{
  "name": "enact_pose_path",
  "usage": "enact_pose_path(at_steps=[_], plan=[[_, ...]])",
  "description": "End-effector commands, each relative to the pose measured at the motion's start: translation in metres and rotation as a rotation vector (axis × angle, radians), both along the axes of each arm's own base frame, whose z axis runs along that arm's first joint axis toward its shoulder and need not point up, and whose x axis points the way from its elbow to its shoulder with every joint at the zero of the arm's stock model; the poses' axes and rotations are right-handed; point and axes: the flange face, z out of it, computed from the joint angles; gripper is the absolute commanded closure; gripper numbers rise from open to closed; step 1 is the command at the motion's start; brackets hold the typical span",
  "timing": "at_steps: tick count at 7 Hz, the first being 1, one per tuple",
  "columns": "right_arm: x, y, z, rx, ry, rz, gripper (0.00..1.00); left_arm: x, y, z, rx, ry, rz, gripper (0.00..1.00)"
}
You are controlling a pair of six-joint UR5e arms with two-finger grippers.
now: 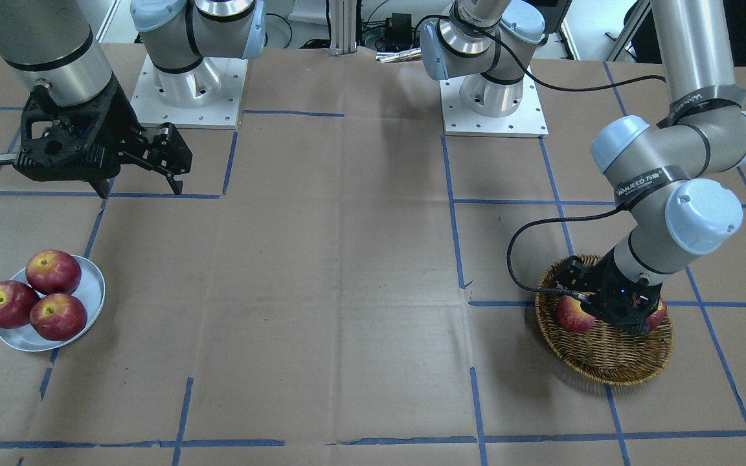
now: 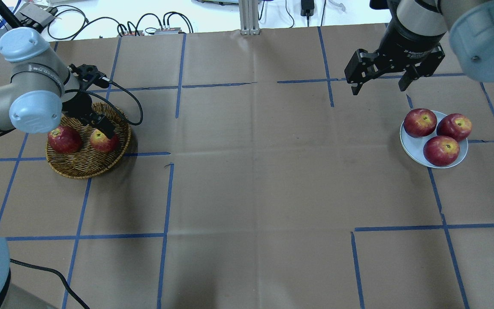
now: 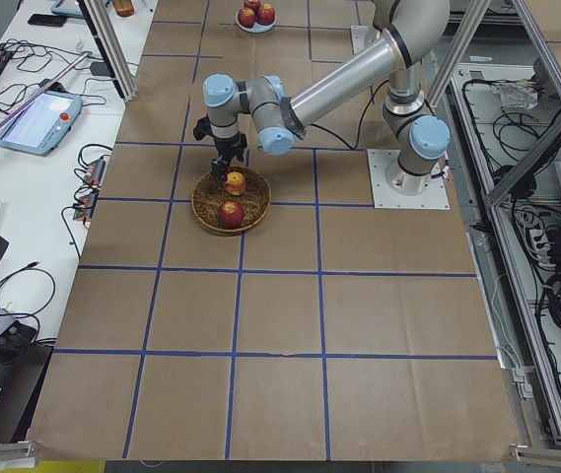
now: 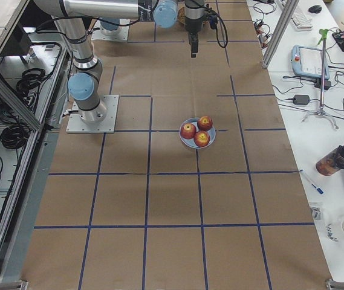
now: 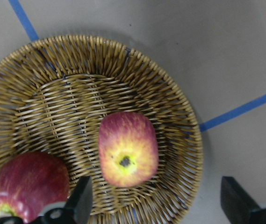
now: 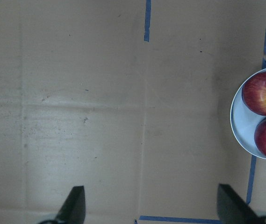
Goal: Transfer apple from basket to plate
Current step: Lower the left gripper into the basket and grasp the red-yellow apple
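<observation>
Currently in hand: the pick; the apple (image 5: 128, 155) has not been grasped and lies in the basket (image 2: 85, 171).
Apple's place: in the overhead view, on the basket's 3 o'clock side, stem hollow turned up; the darker apple (image 2: 64, 139) lies at 9 o'clock, just beside it.
Left gripper (image 5: 156, 198): spread wide and holding nothing, fingers pointing down over the basket. In the wrist view the apple sits toward 12 o'clock of the gap between the fingertips, not squarely in it.
Left arm: elbow bent, wrist turned straight down over the basket.
Next move, as I judge: shift a little so the fingers straddle the apple, lower, close without nudging the darker apple, then lift.
Right gripper (image 2: 378, 89): wide open and empty, hanging above the table at about 10 o'clock of the plate (image 2: 411, 148).
Plate: at the table's 3 o'clock in the overhead view, three red apples (image 2: 441, 150) crowding it, so little room is left.
</observation>
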Motion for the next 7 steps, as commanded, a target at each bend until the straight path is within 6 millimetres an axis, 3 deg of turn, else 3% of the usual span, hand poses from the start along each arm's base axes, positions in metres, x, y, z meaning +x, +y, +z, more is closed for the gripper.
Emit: enact_pose_path(at_steps=[1, 4, 5, 6, 7], plan=[[0.0, 0.0, 0.0, 0.0, 0.001, 0.0, 0.0, 0.023, -0.003, -0.042, 0.057, 0.029, 0.018, 0.05], [0.0, 0.0, 0.0, 0.0, 0.0, 0.0, 0.0, 0.02, -0.002, -0.039, 0.06, 0.014, 0.024, 0.64], [0.0, 0.0, 0.0, 0.0, 0.0, 0.0, 0.0, 0.014, -0.003, -0.029, 0.054, 0.008, 0.019, 0.73], [0.0, 0.0, 0.0, 0.0, 0.0, 0.0, 0.0, 0.0, -0.004, 0.003, 0.036, -0.002, 0.06, 0.74], [0.0, 0.0, 0.0, 0.0, 0.0, 0.0, 0.0, -0.057, 0.0, 0.044, 0.012, -0.013, 0.135, 0.74]])
